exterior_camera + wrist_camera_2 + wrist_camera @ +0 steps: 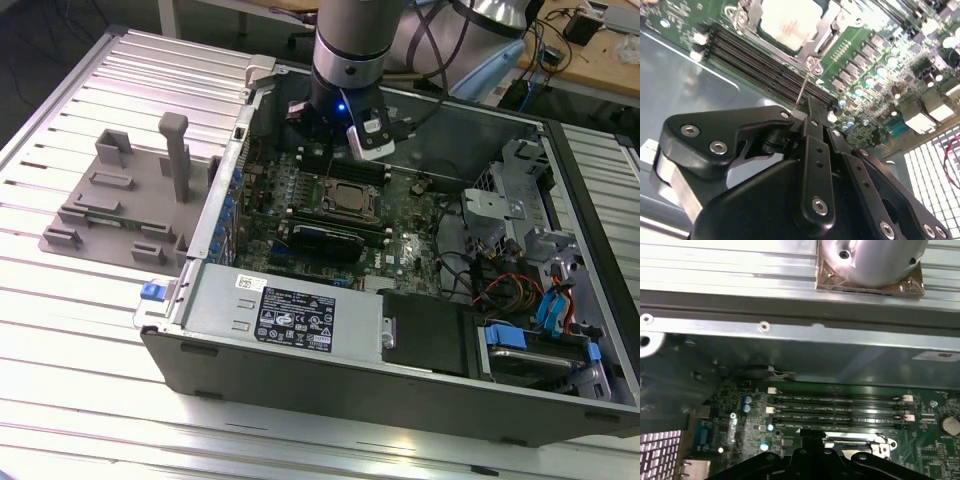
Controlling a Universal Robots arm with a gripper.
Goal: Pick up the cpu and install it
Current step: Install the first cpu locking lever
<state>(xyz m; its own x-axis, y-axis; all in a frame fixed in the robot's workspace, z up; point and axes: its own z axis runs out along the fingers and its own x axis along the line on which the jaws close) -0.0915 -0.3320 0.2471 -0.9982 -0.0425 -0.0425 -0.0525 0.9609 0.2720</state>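
The exterior view shows an open computer case point(420, 330) lying on its side on a ribbed metal table point(60, 300). Inside it lies the green motherboard point(400, 235), and this board is the landmark for everything else. The cpu point(349, 199) sits flat in its socket near the middle of the motherboard, with a metal frame around it. In the second wrist view the cpu point(789, 21) shows as a pale square plate inside that frame.

The arm point(350, 45) comes down over the back edge of the motherboard — just beyond the black memory slots point(340, 162). The gripper point(330, 130) hangs above those slots, close to the cpu but apart from it. In the second wrist view the gripper point(810, 107) has its black fingers point(816, 150) pressed together, and nothing sits between them.

Off the motherboard and outside the case, a grey plastic fixture point(120, 200) with an upright post stands on the table.
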